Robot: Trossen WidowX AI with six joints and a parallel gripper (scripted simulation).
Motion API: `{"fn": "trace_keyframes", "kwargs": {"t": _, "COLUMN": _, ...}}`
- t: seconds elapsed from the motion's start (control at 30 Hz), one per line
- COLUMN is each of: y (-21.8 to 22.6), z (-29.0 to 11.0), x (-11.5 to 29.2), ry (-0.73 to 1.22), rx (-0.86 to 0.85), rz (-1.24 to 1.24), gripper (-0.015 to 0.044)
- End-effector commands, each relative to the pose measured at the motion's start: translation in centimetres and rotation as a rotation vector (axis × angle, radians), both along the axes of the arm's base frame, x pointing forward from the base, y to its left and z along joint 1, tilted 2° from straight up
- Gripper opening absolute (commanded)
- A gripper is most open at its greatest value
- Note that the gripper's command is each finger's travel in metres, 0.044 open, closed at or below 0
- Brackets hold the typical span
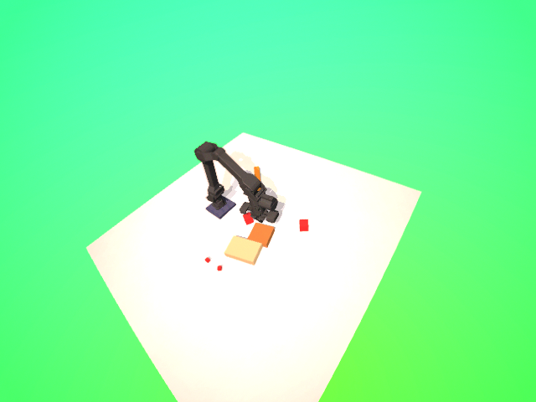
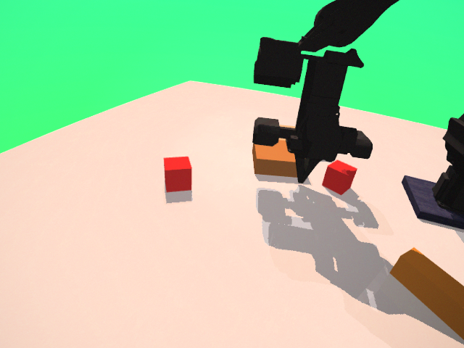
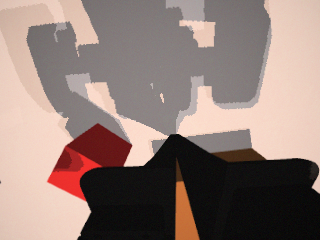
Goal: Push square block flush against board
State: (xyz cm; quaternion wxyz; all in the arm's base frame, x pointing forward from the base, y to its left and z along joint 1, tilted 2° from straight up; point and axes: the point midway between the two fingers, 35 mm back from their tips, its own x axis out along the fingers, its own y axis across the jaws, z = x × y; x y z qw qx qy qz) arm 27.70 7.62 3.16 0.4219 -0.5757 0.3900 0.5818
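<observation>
The orange square block (image 1: 262, 234) (image 2: 274, 167) (image 3: 245, 154) lies flat on the white table. The tan board (image 1: 243, 249) (image 2: 288, 127) lies on the block's far side from my gripper, mostly hidden in the exterior view. In the top view the block and board look close together at a corner area; whether a whole side touches cannot be told. My gripper (image 1: 260, 220) (image 2: 301, 181) (image 3: 174, 138) is shut and empty, pointing down. Its tips are low, at the block's near side, close to one end; contact is not clear.
One red cube (image 1: 248, 219) (image 2: 338, 177) (image 3: 95, 147) is close beside my gripper; another red cube (image 1: 303, 224) (image 2: 177, 178) stands farther off. Two tiny red cubes (image 1: 208, 260) (image 1: 219, 268) lie beyond the board. An orange bar (image 1: 257, 172) (image 2: 427, 286) is behind the arm.
</observation>
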Motion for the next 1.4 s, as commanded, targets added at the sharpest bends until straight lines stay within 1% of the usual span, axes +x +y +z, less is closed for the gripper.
{"fn": "trace_keyframes", "kwargs": {"t": 0.0, "y": 0.6, "z": 0.0, "x": -0.2, "ry": -0.001, "rx": -0.004, "rz": -0.007, "gripper": 0.0}}
{"fn": "trace_keyframes", "kwargs": {"t": 0.63, "y": 3.5, "z": 0.1, "x": -1.4, "ry": 0.0, "rx": 0.0, "rz": -0.006, "gripper": 0.0}}
{"fn": "trace_keyframes", "kwargs": {"t": 0.7, "y": 3.1, "z": 1.3, "x": -1.1, "ry": 0.003, "rx": 0.002, "rz": -0.001, "gripper": 0.0}}
{"fn": "trace_keyframes", "kwargs": {"t": 0.77, "y": 3.0, "z": 4.3, "x": -1.2, "ry": 0.001, "rx": 0.0, "rz": -0.005, "gripper": 0.0}}
{"fn": "trace_keyframes", "kwargs": {"t": 0.8, "y": 2.9, "z": 5.3, "x": -1.3, "ry": 0.0, "rx": -0.001, "rz": -0.006, "gripper": 0.0}}
{"fn": "trace_keyframes", "kwargs": {"t": 1.03, "y": 2.9, "z": 5.6, "x": -1.3, "ry": 0.0, "rx": -0.001, "rz": -0.006, "gripper": 0.0}}
{"fn": "trace_keyframes", "kwargs": {"t": 1.07, "y": 3.0, "z": 5.1, "x": -1.1, "ry": -0.002, "rx": 0.004, "rz": -0.012, "gripper": 0.0}}
{"fn": "trace_keyframes", "kwargs": {"t": 1.37, "y": 2.3, "z": 5.7, "x": 1.7, "ry": 0.002, "rx": 0.009, "rz": -0.293, "gripper": 0.0}}
